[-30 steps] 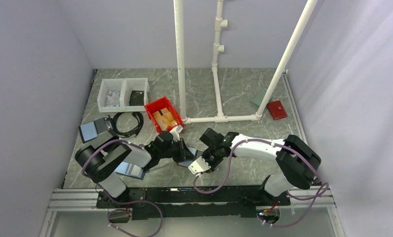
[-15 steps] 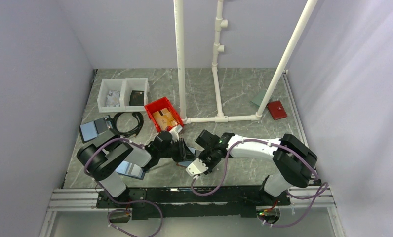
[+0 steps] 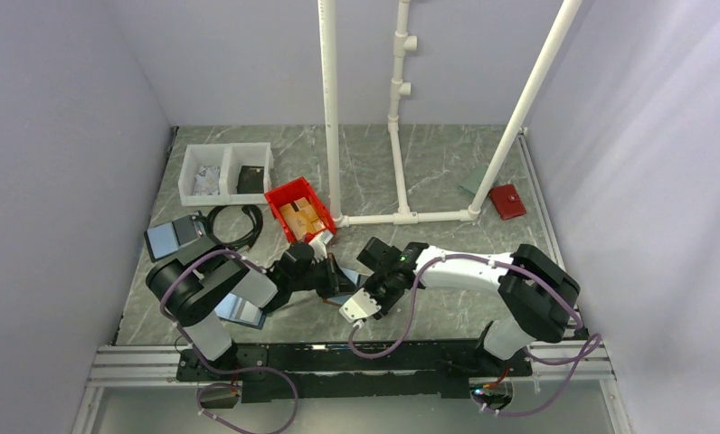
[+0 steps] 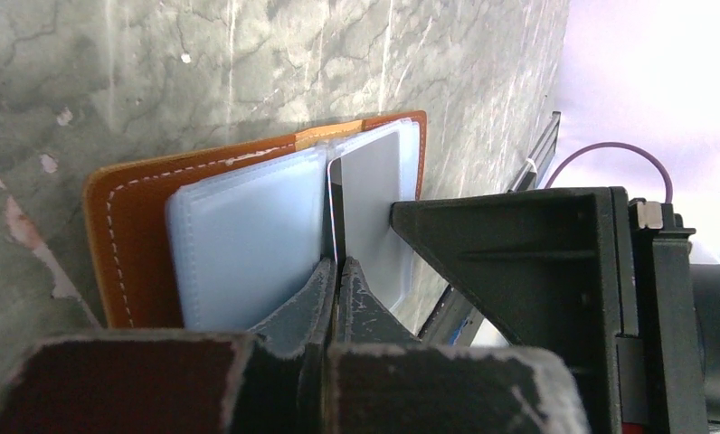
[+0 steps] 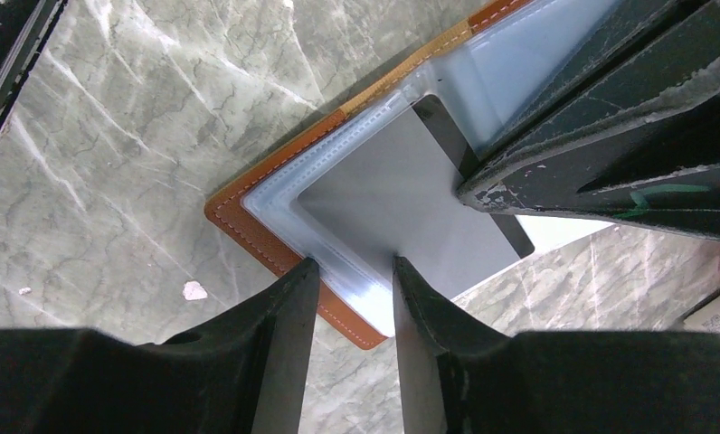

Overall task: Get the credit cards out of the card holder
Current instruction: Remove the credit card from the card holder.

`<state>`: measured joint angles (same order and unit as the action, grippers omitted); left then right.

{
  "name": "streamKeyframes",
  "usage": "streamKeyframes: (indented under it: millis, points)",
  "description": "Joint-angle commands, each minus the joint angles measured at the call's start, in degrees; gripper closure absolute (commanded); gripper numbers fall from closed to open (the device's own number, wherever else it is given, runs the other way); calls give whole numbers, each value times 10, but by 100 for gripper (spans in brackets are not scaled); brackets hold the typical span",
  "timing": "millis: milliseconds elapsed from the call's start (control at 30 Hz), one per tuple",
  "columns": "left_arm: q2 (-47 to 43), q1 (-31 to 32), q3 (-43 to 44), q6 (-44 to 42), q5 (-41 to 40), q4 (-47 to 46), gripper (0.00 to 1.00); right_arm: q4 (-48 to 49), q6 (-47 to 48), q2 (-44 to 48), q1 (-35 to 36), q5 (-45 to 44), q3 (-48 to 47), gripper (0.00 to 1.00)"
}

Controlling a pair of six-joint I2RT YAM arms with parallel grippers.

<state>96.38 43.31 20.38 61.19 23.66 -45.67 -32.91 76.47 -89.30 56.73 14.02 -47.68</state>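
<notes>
Two grippers meet at card holder (image 4: 126,226), lying open on marble table (image 5: 112,127), between my arms. My left gripper (image 4: 338,268): fingers pressed together, pinching thin pale edge at holder's middle, beside pale blue sleeve (image 4: 248,244). My right gripper (image 5: 352,271): fingers narrowly apart, tips straddling holder's clear rim by grey card (image 5: 402,199), clamping nothing I can make out. Brown stitched border shows around both panels.

No legible txt, labels, brands or nos. in any view.
</notes>
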Motion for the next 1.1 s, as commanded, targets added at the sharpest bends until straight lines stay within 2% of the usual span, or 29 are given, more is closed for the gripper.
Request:
streamKeyframes:
  millis: [0, 333, 633, 1067]
  points:
    - [-22, 1, -11, -21, -14, 43, 100, -37, -3, -39, -1, 70, 28, 60]
    - [-81, -23, -21, -51, -9, 113, 100, -40, -5, -46, -11, 77, 26, 59]
    - [-94, -43, -26, -52, 19, 135, 100, -46, -4, -59, -11, 72, 24, 63]
    - [-170, -60, -19, -73, 3, 244, 100, -56, -1, -72, -10, 65, 22, 68]
